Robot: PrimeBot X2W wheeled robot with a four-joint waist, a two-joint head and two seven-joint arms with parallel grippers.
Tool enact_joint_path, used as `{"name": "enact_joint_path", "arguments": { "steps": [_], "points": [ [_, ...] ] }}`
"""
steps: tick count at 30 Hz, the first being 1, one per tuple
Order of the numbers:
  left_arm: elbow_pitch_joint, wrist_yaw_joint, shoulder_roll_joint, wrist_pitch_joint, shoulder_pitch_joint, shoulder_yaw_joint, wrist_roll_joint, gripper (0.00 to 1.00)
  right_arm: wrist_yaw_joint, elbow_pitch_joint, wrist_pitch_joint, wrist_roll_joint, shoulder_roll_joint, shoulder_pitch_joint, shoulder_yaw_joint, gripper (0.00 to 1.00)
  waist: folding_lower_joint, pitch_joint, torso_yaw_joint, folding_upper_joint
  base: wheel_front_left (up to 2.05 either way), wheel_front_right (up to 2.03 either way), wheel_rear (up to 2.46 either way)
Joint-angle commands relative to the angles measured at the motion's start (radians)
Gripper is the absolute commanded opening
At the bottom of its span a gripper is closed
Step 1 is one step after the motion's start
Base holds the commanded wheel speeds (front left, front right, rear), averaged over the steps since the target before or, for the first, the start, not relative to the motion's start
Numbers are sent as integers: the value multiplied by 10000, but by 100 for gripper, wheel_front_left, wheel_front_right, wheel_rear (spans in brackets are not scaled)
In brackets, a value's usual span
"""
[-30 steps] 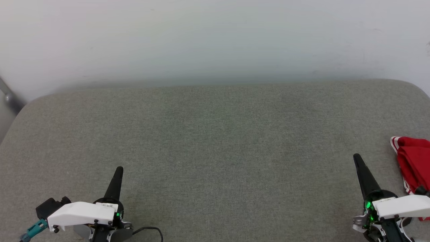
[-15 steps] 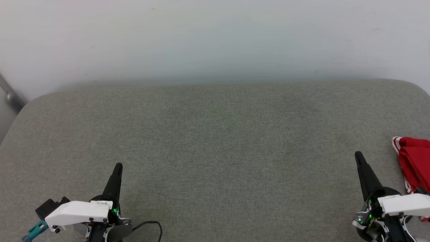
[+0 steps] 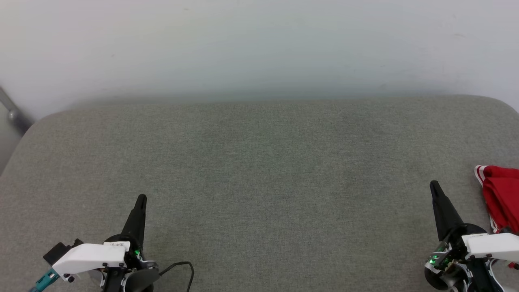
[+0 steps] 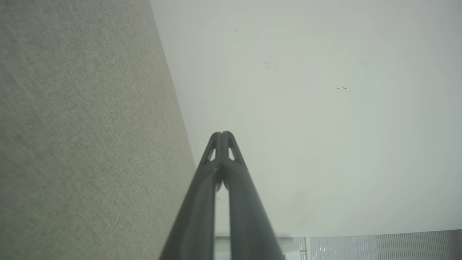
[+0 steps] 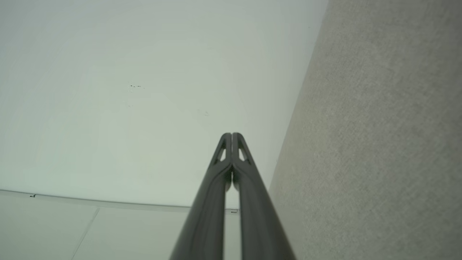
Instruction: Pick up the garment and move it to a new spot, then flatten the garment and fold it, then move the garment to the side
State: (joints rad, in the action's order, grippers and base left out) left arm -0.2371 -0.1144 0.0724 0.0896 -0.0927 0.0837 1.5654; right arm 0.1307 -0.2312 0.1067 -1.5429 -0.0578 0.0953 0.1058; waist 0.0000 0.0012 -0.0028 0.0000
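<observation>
Pale wall (image 3: 259,40) runs across the top of your head view, plain with a few faint scuffs. Below it is the grey fabric pad (image 3: 259,162), rounded at its far corners.

The garment (image 3: 502,194) lies folded at the pad's right edge and is cut off by the frame. It shows as folds of red cloth, with red-and-white striped trim at the upper left corner of the packet. It is not spread out, and you cannot make out any lettering.

Your right gripper (image 3: 434,185) is just left of the garment, tip near the cloth but apart from it. In the right wrist view its fingers (image 5: 216,202) are pressed together at the tip, closed on themselves. The white wrist housing hides the garment's lower edge, so you cannot tell whether they touch there.

Your left gripper (image 3: 141,198) is at the lower left, well apart from the garment. Its fingers (image 4: 202,202) are likewise pressed tip to tip.

A black cable (image 3: 184,267) loops beside the left wrist. A teal connector (image 3: 42,280) sticks out at its outer end.
</observation>
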Motion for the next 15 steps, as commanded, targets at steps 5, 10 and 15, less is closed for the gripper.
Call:
{"name": "enact_joint_path", "arguments": {
  "steps": [5,10,15],
  "points": [
    [-66,-140,-111,125,-177,158,384,0,1,-111,50,-489,66,160,52,0,0,10,16,0,0,0,0],
    [-98,-202,-174,205,-200,245,593,0,0,-163,67,-749,84,183,77,0,0,19,28,0,0,0,0],
    [-95,-199,-177,214,-198,249,573,0,0,-160,69,-733,79,182,77,0,0,19,28,0,0,0,0]
  ]
}}
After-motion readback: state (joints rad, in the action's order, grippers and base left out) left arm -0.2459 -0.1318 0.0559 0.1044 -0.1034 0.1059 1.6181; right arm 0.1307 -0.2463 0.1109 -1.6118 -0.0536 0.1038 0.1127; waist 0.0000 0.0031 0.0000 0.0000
